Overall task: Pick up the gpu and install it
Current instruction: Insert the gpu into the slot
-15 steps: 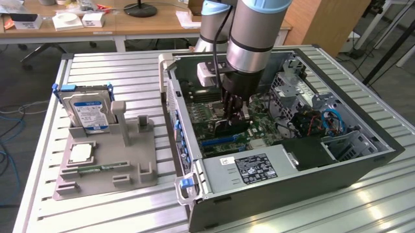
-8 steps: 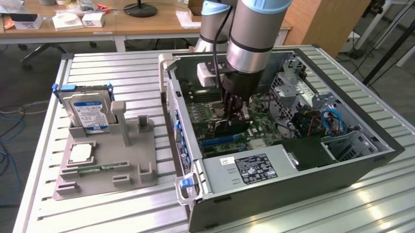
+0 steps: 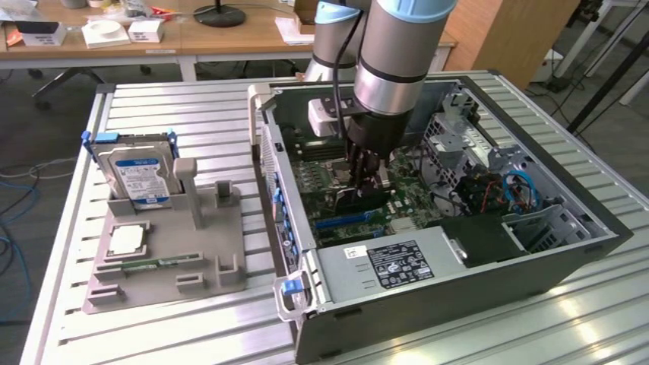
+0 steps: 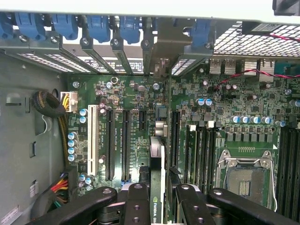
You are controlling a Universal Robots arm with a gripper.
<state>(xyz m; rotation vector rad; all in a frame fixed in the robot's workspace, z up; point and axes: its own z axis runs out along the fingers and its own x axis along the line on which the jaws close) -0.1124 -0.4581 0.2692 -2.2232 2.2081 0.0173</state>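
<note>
My jaws are clamped on the gpu, held edge-on between them, with the motherboard close beneath inside the open computer case.

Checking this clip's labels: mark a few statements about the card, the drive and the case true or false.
1. The claw grips the thin black gpu card inside the open dark computer case. True.
2. The blue-labelled silver hard drive sits inside the case. False: it stands in the grey plastic holder outside.
3. The narrow green memory stick lies on that holder. True.
4. The case's side is closed. False: the green motherboard is exposed.
</note>
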